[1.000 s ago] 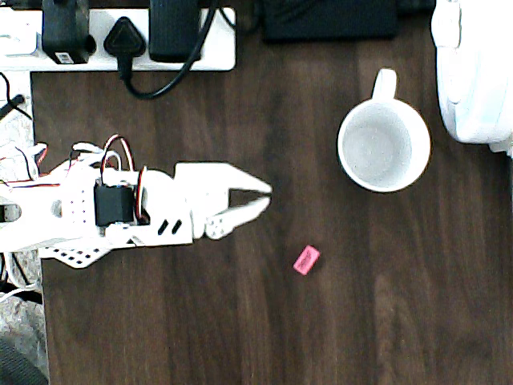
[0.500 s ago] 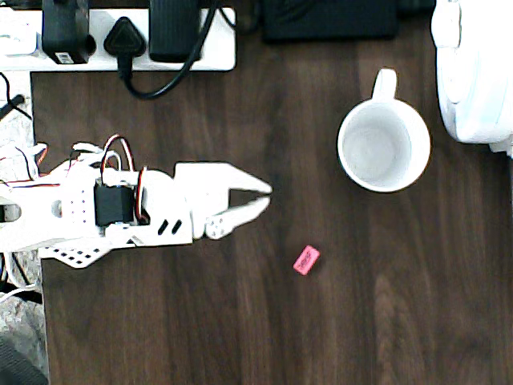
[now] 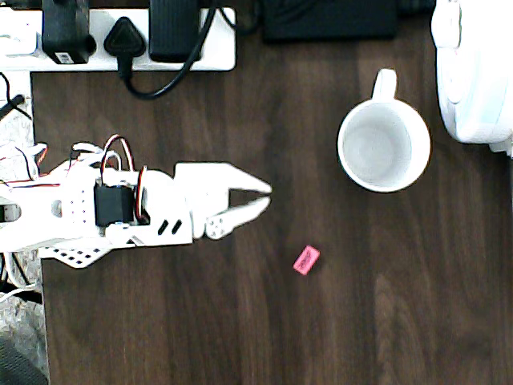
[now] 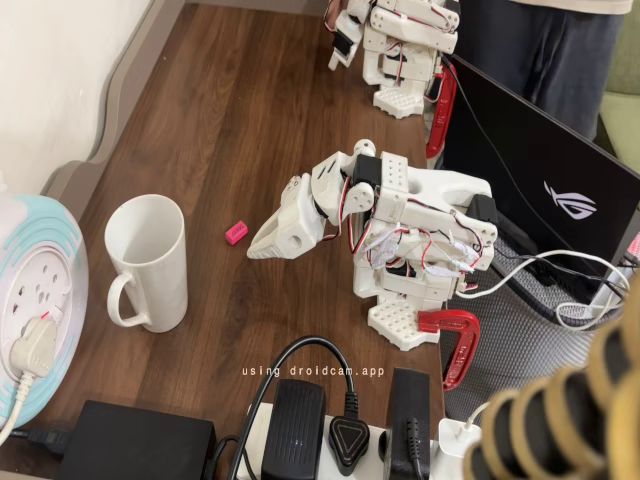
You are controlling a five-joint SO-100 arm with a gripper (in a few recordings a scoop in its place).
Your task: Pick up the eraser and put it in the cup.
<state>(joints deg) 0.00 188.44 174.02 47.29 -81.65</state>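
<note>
in the overhead view the end effector hovers at the left, fingers slightly spread and gripping nothing, not yet lined up with the eraser, which lies loose on the dark surface to its lower right; the empty cup stands upright farther right, mouth free to receive it.

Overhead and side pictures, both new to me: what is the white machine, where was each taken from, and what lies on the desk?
The white machine is a small robot arm clamped to the desk edge. Its gripper has two pointed fingers, slightly apart and holding nothing. One picture looks straight down; the other is a fixed view from the desk's end, showing the same gripper low over the wood. On the dark wooden table lie a tiny pink eraser, just ahead of the fingers, and a white cup, upright and empty, farther off. A power strip and a large white appliance sit at the edges.
</note>
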